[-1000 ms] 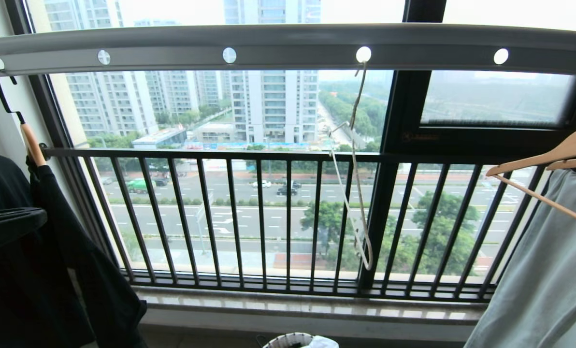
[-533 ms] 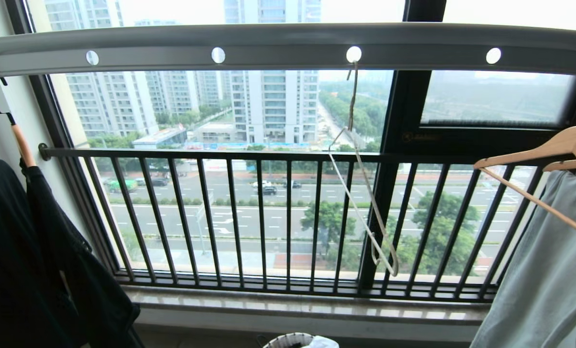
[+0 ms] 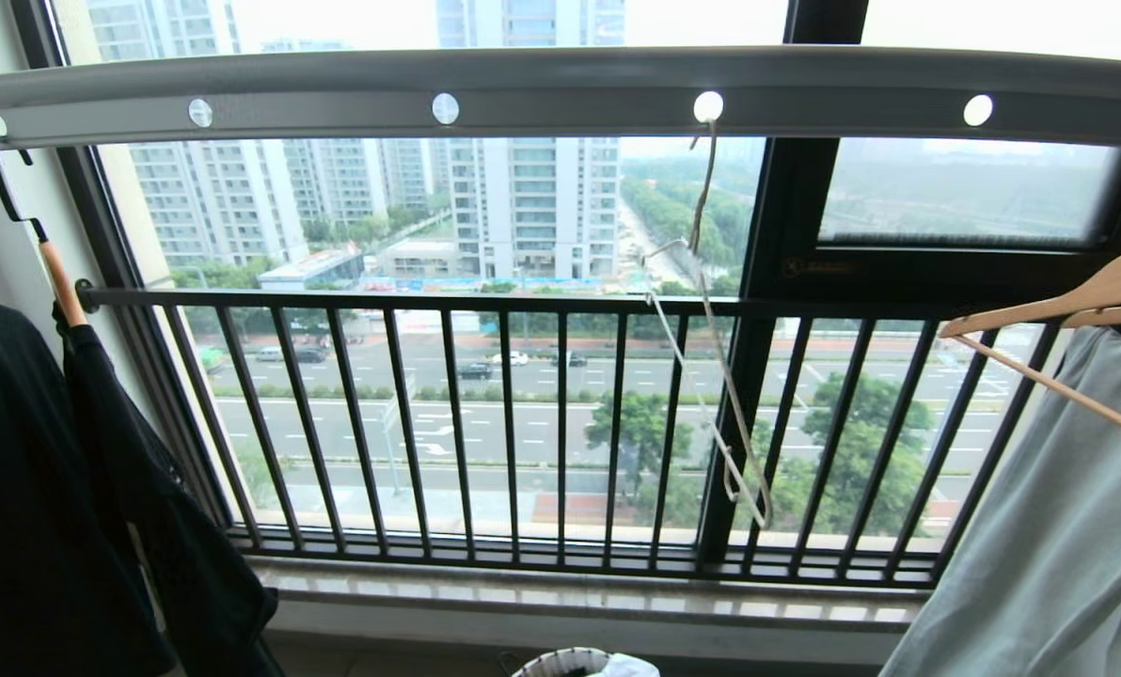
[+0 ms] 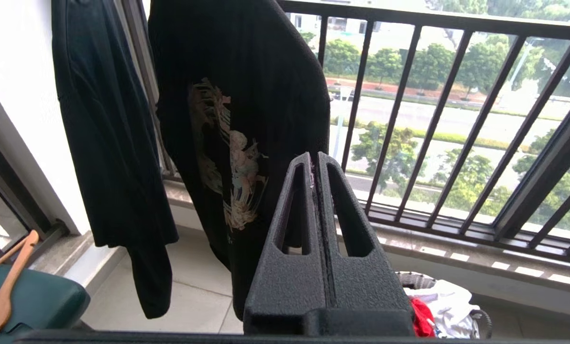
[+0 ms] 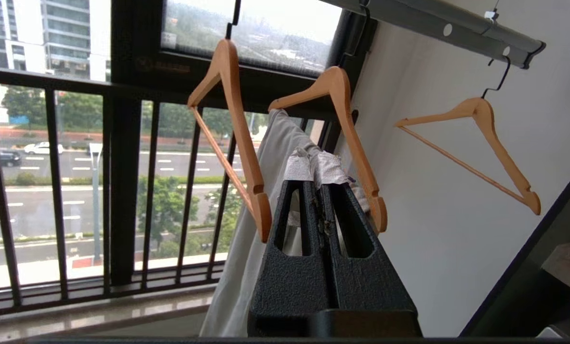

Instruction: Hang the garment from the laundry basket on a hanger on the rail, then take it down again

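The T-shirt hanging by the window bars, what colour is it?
Black T-shirt, with a pale printed picture on it; the left wrist view shows it best.

Under the rail (image 3: 560, 89) the widest free span runs from the black-hooked wooden hanger (image 3: 39, 235) at the left to the thin wire hanger (image 3: 711, 357) dangling bare from one of the round holes. Behind that gap the dark window railing (image 3: 560, 423) closes off any way through. The black T-shirt (image 3: 62, 489) fills the left side from below the rail to above the floor. On the right, a wooden hanger (image 3: 1068, 310) and the pale grey-green garment (image 3: 1059, 527) block the corner. Between the wire hanger and these lies a narrower opening. Low down, the laundry basket (image 3: 560, 663) sits below the sill, its top uncovered.
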Controlling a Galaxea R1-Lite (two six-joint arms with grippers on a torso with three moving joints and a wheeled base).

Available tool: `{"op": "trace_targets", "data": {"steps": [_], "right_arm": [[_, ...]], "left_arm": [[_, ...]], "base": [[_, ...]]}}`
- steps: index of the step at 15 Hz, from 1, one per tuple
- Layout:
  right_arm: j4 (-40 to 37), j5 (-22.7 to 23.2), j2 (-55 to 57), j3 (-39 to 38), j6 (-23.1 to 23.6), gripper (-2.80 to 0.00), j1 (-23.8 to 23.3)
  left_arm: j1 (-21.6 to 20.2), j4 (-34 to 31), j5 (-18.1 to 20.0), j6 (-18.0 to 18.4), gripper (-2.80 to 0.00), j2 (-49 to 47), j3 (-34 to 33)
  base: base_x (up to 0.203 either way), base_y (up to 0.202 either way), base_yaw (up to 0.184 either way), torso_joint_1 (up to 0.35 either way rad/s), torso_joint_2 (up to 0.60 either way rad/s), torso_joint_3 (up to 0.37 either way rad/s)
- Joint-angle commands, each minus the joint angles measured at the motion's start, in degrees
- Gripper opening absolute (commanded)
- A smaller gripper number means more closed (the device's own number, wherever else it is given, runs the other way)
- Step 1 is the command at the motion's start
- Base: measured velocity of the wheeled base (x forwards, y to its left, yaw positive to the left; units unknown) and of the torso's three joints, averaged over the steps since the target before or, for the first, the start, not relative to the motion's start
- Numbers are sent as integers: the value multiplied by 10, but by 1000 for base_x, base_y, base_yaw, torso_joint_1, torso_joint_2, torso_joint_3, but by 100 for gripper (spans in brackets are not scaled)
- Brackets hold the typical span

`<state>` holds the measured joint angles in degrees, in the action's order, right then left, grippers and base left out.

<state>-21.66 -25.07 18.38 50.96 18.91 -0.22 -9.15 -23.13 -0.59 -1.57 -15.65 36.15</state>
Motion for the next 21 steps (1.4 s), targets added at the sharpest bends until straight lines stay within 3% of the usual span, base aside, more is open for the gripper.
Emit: {"op": "trace_targets", "data": {"steps": [1, 2, 5, 8, 10, 13, 15, 17, 21], "right_arm": [[-3, 19, -55, -56, 1, -280, -1], [-3, 29, -75, -86, 1, -280, -1], [-2, 60, -126, -164, 1, -280, 0], [25, 100, -184, -244, -16, -280, 3], [55, 147, -184, -296, -78, -280, 4], [85, 205, -184, -376, -127, -280, 5], [168, 218, -184, -447, -132, -280, 5], [251, 231, -184, -510, -116, -280, 5], [250, 247, -184, -510, -102, -280, 5]], "left_arm": [[10, -4, 0, -2, -280, 3, 4], [19, -5, 0, -2, -280, 3, 3], [98, -7, -11, 1, -280, 24, -3], [100, -3, -17, 25, -280, 85, -73], [98, 22, -17, 44, -280, 117, -131], [98, 163, -16, 87, -280, 149, -263], [98, 247, -15, 124, -280, 154, -340], [98, 263, 21, 143, -280, 156, -361], [98, 230, 32, 137, -280, 156, -361]], "base": [[0, 0, 0, 0, 0, 0], [0, 0, 0, 0, 0, 0], [0, 0, 0, 0, 0, 0], [0, 0, 0, 0, 0, 0], [0, 0, 0, 0, 0, 0], [0, 0, 0, 0, 0, 0], [0, 0, 0, 0, 0, 0], [0, 0, 0, 0, 0, 0], [0, 0, 0, 0, 0, 0]]}}
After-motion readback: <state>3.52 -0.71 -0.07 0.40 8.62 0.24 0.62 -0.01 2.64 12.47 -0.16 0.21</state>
